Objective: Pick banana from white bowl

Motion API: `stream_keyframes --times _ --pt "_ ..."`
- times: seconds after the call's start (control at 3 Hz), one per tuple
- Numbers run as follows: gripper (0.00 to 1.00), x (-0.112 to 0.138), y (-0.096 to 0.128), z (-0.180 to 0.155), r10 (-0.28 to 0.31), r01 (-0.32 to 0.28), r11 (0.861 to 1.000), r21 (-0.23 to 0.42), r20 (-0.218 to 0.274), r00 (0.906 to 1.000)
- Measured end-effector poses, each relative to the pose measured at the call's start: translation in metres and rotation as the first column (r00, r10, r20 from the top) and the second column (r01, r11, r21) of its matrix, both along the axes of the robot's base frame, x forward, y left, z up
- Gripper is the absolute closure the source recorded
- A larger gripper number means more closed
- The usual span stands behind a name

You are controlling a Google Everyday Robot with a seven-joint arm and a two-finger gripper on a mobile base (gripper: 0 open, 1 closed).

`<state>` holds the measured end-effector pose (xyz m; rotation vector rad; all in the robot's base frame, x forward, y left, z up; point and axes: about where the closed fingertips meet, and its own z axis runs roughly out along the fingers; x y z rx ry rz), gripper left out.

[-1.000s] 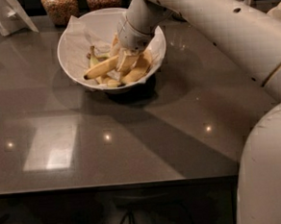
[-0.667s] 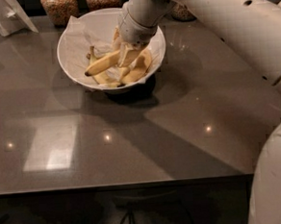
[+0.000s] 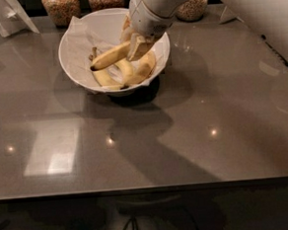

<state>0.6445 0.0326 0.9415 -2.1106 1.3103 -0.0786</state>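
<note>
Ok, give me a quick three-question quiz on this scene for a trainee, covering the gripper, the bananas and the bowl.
1. True or false: the gripper is above the white bowl.
2. What stands behind the bowl, at the table's far edge? A) glass jars of grains B) a kettle C) stacked plates
3. Fill in: the gripper is shut on the long yellow ___, which points left out of it.

Key: 1 true; 2 A; 3 banana
</note>
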Motion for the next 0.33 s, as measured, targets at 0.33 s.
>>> stream_keyframes --times 0.33 --pt "1.00 -0.0316 -0.0249 0.0248 -0.029 0.028 0.997 0.067 0.027 0.9992"
